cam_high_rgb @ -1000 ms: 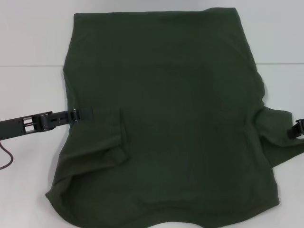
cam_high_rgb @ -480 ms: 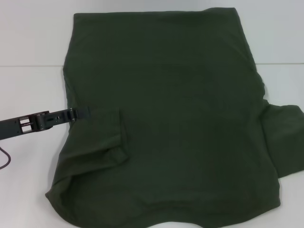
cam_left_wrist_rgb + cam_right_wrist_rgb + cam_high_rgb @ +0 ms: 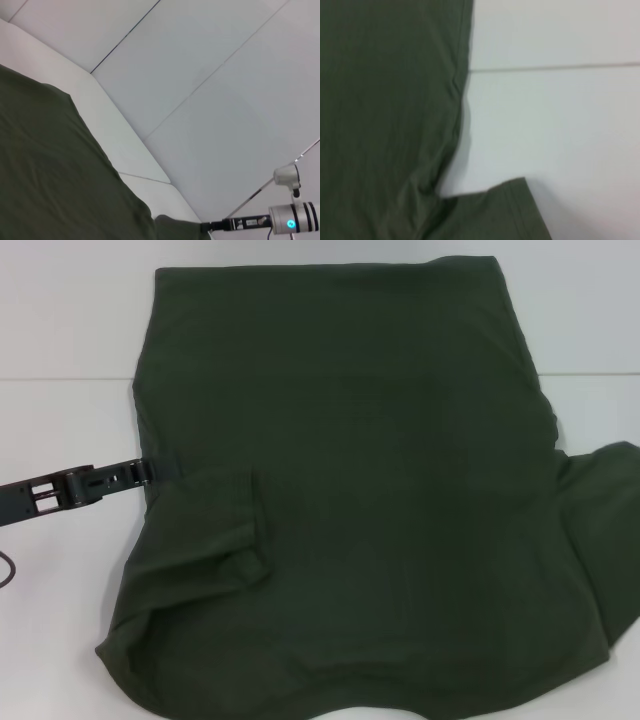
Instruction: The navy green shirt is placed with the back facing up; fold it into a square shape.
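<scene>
The navy green shirt (image 3: 360, 490) lies spread flat on the white table (image 3: 60, 330) and fills most of the head view. Its left sleeve (image 3: 215, 520) is folded in over the body. Its right sleeve (image 3: 600, 530) spreads out to the right, past the picture's edge. My left gripper (image 3: 150, 472) is low at the shirt's left edge, beside the folded sleeve. My right gripper is outside the head view. It shows far off in the left wrist view (image 3: 207, 226), its tip at the edge of the shirt (image 3: 50, 165). The right wrist view shows the shirt's side (image 3: 385, 100) and a sleeve hem (image 3: 495, 215).
A seam line (image 3: 60, 378) crosses the table behind the left arm. A dark cable (image 3: 5, 570) hangs at the left edge. White table shows left of the shirt and at the back right (image 3: 590, 310).
My left gripper has barely moved at the shirt's edge. My right gripper has left the head view to the right, and the right sleeve has spread further out.
</scene>
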### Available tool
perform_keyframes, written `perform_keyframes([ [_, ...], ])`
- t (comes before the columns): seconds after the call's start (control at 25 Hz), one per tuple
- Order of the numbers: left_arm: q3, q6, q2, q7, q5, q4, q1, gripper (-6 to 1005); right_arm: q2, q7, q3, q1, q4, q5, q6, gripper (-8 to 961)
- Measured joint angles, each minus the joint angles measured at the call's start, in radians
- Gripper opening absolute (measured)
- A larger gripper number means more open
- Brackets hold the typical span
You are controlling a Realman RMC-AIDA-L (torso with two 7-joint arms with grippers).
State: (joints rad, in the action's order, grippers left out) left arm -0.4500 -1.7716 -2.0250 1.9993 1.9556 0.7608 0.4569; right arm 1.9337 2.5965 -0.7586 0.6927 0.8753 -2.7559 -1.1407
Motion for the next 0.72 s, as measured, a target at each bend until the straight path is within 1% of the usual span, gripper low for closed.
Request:
perform_keyframes([
  [0.2,0.001,0.004,0.001,0.000,-0.005,0.000,-0.003,827,-0.004,0.001,0.020,0.041,-0.006,0.002,0.003,66],
  [0.28,0.001,0.005,0.001,0.001,-0.009,0.000,-0.003,827,-0.004,0.001,0.020,0.057,-0.013,0.002,-0.012,71],
  [0.36,0.001,0.006,0.002,0.001,-0.011,0.000,-0.004,826,-0.003,0.001,0.018,0.076,-0.027,0.006,-0.059,76],
  [0.52,0.014,0.008,0.003,0.001,-0.012,0.002,-0.007,826,0.009,0.001,0.013,0.117,-0.042,0.006,-0.197,85],
  [0.6,0.025,0.009,0.004,0.001,-0.013,0.002,-0.007,825,0.017,0.004,0.013,0.139,-0.043,0.018,-0.244,90],
  [0.72,0.041,0.010,0.004,0.000,-0.014,0.002,-0.005,825,0.032,0.005,0.003,0.172,-0.043,0.053,-0.279,98],
])
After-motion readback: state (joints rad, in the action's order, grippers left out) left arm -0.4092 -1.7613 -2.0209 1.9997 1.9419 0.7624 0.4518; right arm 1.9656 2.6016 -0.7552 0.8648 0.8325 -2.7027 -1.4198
